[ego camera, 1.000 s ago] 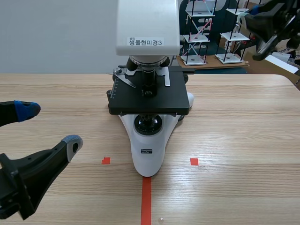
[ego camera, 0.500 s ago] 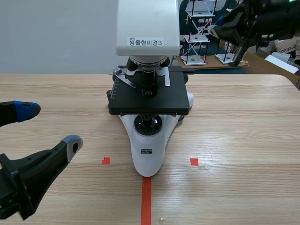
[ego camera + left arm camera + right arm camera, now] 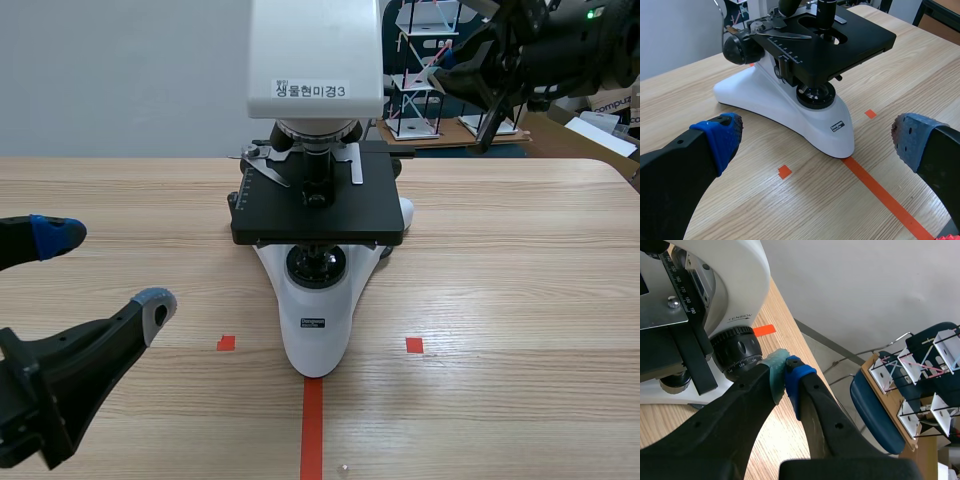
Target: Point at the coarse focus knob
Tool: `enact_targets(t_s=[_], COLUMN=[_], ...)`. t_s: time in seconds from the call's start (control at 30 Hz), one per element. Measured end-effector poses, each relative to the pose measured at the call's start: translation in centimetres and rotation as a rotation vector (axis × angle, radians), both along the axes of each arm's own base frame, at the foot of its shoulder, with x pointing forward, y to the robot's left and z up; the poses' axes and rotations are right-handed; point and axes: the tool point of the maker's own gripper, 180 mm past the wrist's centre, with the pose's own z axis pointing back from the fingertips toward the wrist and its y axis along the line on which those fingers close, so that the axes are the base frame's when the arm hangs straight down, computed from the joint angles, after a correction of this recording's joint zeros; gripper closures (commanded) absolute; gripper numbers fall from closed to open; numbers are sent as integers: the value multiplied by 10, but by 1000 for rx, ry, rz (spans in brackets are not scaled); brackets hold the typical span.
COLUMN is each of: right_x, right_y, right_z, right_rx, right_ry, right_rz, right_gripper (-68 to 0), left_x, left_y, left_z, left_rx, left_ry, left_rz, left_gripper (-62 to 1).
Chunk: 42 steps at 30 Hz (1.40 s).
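Observation:
A white microscope point(image 3: 316, 300) with a black stage point(image 3: 318, 212) stands mid-table. In the right wrist view its black, graduated focus knob point(image 3: 738, 356) sits on the side of the white arm. My right gripper point(image 3: 785, 373) is shut on nothing, and its pads lie just beside that knob, close to its rim. In the scene view the right gripper point(image 3: 446, 72) hangs high behind the microscope's right side. My left gripper point(image 3: 105, 270) stands open low at the near left with nothing between its fingers. Ahead of the left gripper point(image 3: 815, 140), the microscope's other side knob point(image 3: 737, 48) shows.
Orange-red tape squares point(image 3: 226, 343) and a tape line point(image 3: 312, 425) mark the table in front of the microscope base. Behind the table's far edge stand wire-frame rack models point(image 3: 420, 75) and a blue chair point(image 3: 875, 397).
The right arm has swung left from the top right corner toward the back of the microscope. The left arm and the microscope have not moved.

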Motion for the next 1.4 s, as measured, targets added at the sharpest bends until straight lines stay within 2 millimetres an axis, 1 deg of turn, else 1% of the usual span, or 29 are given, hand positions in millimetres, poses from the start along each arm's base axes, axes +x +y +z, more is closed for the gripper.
enact_targets(t_s=[0.27,0.47,1.4], right_x=[0,2,2], right_y=[0,-4,-4], right_z=[0,-3,-3], right_rx=[-1,-21,-19], right_ry=[0,-3,-3], right_rz=[0,-7,-7], right_gripper=[-9,-9,-9], left_x=[0,0,0], left_y=[0,0,0], left_z=[0,0,0], left_rx=[0,0,0], left_ry=[0,0,0], left_rz=[0,0,0], left_gripper=[-623,-623,-623])
